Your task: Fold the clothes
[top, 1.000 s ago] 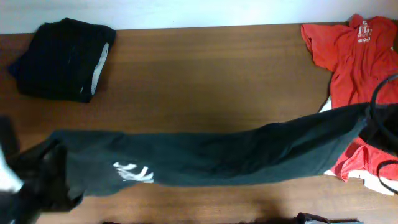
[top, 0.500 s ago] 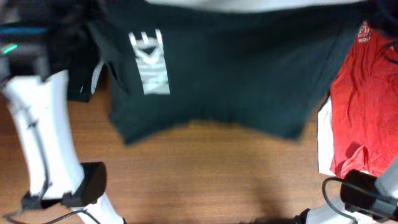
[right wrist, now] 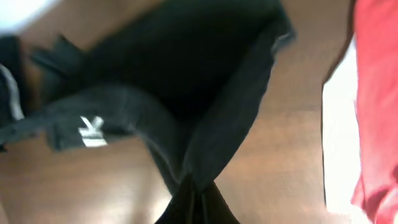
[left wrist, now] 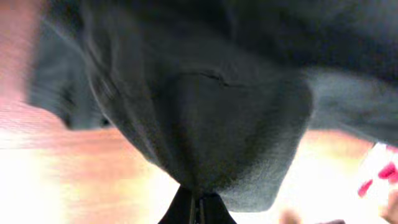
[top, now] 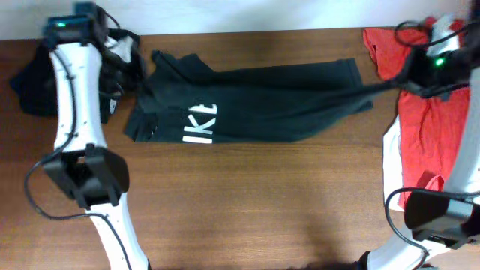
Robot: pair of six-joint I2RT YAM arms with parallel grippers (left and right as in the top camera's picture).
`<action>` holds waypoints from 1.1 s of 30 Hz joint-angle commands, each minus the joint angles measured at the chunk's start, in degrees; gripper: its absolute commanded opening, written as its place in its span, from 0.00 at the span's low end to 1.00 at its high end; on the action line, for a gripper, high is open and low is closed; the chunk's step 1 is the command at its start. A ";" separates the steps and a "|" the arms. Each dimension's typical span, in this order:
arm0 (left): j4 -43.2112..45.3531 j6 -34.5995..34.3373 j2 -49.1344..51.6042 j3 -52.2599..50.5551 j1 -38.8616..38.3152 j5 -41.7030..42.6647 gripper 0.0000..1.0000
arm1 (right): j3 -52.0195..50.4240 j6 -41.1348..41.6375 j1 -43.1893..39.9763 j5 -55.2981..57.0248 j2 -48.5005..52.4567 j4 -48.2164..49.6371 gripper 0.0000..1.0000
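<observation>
Swung down and away since half a second ago, when it hung close under the overhead camera, the long dark garment [top: 285, 105] now lies spread across the far half of the table [top: 262, 202].

Its long axis runs side to side. The end with the white block letters [top: 199, 124] sits toward the robot's left, the letters turned on their side. The other end is drawn into a tight point toward the right.

Both arms hold it. The left gripper [left wrist: 196, 208] is pressed together on a fold of dark cloth at the left end, and the right gripper [right wrist: 194, 202] pinches a gathered corner at the right end.

A folded black pile [top: 30, 90] sits just beside the left end. A red T-shirt [top: 439, 120] and a white piece [top: 391, 161] lie at the right edge — the taut end reaches over toward them.

This looks like the laying-out step, with no fold made yet. The left end is bunched and the right end seems partly lifted, so the next move likely calls for setting both ends down flat before carrying one end across to the other along that long axis — and keeping clear of the red shirt.
</observation>
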 commanded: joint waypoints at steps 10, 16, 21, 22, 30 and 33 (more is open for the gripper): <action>-1.31 2.95 -47.45 -31.71 -1.84 -2.64 0.00 | -21.20 -1.29 -2.03 10.21 -17.55 -1.88 0.04; -1.31 -0.31 -59.56 -46.86 -1.84 -8.59 0.00 | -32.46 1.33 -2.08 15.32 -27.12 -1.88 0.04; -1.31 -0.72 -63.28 -49.99 -1.84 -9.66 0.00 | -34.88 9.49 -2.12 24.57 -29.18 -1.75 0.04; -1.25 -0.72 -63.19 -51.80 -1.84 -9.77 0.01 | -34.91 9.79 -2.12 24.55 -29.00 -0.81 0.04; 11.26 -1.99 -54.95 -63.73 -0.68 -9.77 0.00 | -35.39 9.77 -2.05 21.73 -22.69 3.52 0.04; 14.27 -1.97 -46.60 -63.73 2.47 -12.02 0.00 | -39.71 9.73 -2.01 21.73 -20.83 4.42 0.04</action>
